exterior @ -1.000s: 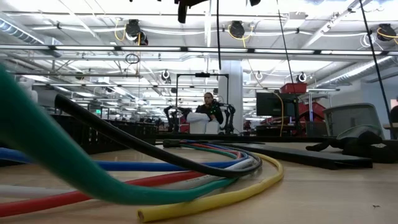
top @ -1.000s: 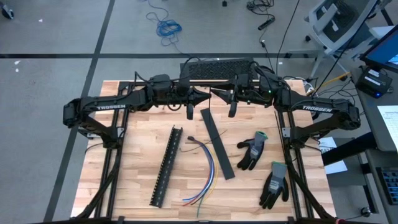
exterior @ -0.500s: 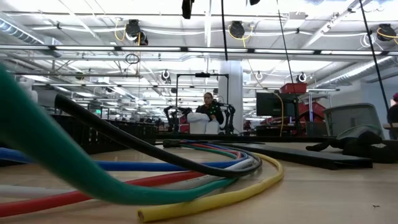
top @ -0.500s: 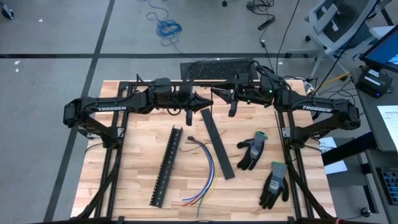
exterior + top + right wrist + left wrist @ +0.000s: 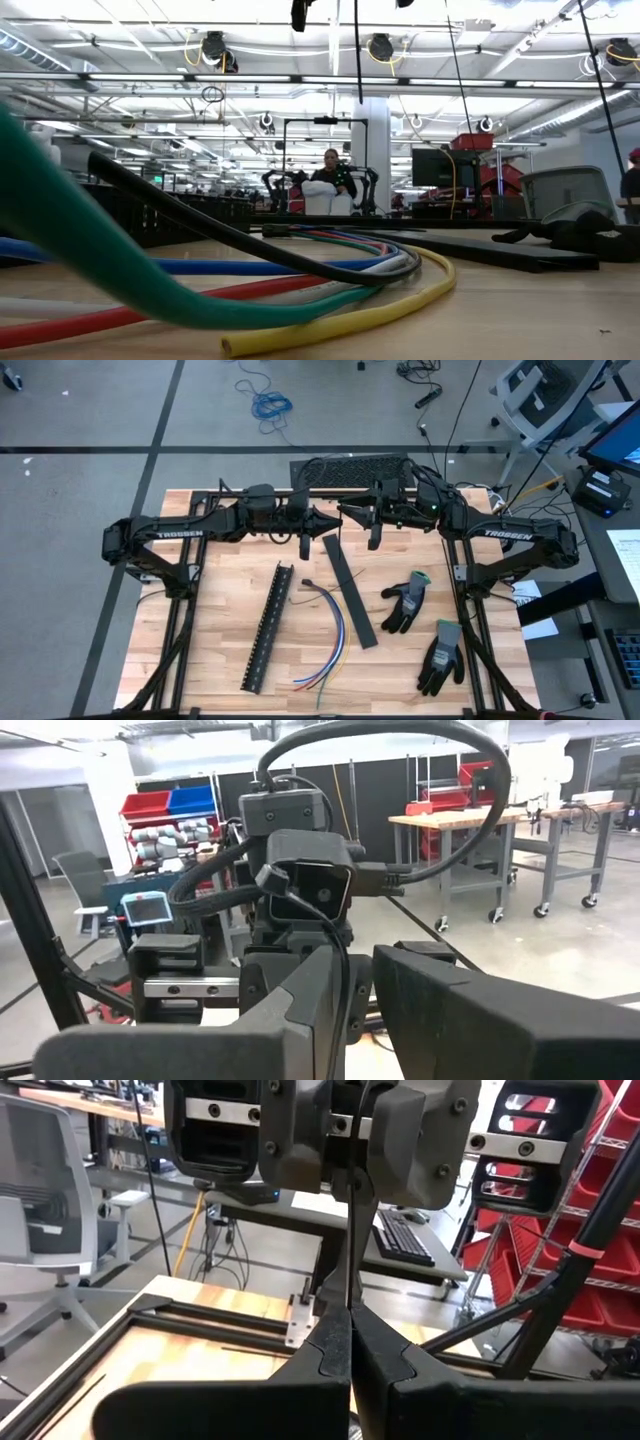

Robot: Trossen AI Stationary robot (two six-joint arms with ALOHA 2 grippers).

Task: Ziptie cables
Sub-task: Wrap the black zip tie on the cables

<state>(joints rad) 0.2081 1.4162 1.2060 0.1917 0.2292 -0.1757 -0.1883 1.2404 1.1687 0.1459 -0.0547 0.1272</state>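
The cables (image 5: 335,628), a loose multicoloured bundle, lie curved on the wooden table; in the low view the cables (image 5: 300,290) fill the foreground. High over the table's far part, my left gripper (image 5: 332,518) and right gripper (image 5: 346,511) face each other tip to tip, both level. Only the left is shut on a thin black zip tie (image 5: 350,1230). In the low view a thin dark strand (image 5: 357,50) hangs down from above. My left gripper pinches the zip tie (image 5: 350,1295) between its two fingertips, level, coming from the table's left. The tie hangs down from the tips, well clear of the table. My right gripper has the thin dark strand (image 5: 346,982) in the narrow gap between its fingers, level, coming from the table's right. Which part of the tie it has does not show.
A black slotted strip (image 5: 268,628) and a flat black strip (image 5: 350,590) lie on either side of the cables. Two grey gloves (image 5: 405,603) (image 5: 440,656) lie at the right. A black textured mat lies beyond the far edge. A person (image 5: 335,178) sits in the room behind.
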